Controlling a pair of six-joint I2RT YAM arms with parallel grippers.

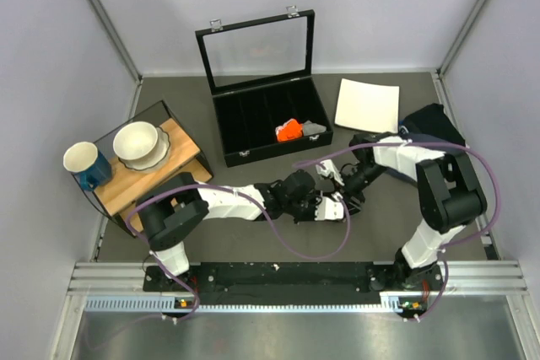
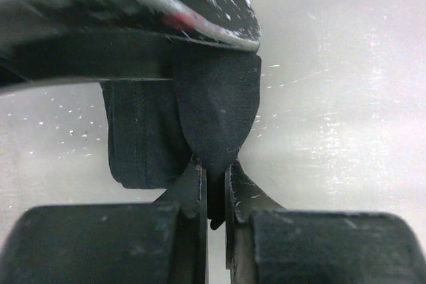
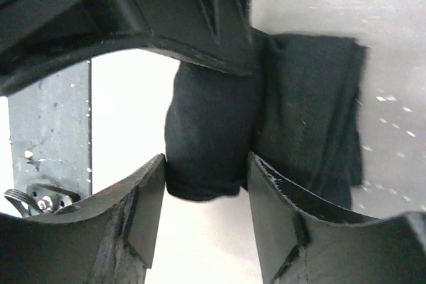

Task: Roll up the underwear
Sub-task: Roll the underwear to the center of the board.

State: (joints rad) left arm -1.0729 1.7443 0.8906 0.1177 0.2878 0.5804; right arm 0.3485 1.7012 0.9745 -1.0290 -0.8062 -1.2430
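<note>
Underwear [image 2: 216, 104], just nearside of glass-lidded case [image 1: 261, 151]: left end effector [image 2: 213, 174] pinches its fold; right end effector [image 3: 206, 161] opens around the roll.

a case [image 1: 274, 151] stands at the back middle of the bench [image 1: 253, 246], its lid up behind it. in its right compartments lie a roll [image 1: 289, 130] and, just right of it, a small item [image 1: 314, 128]. right of the case lies a plate [image 1: 367, 105], and right of that a garment [image 1: 434, 120]. at the left stands a shelf [image 1: 126, 187], with a bowl [image 1: 139, 142] on top and a mug [image 1: 84, 162] at its left end. before the case, mid-bench, lies the underwear [image 2: 216, 111]. a fold of it is nipped in the left pincer [image 2: 214, 184], and a bundle of it sits in the right pincer [image 3: 206, 171], touching both fingers.
</note>
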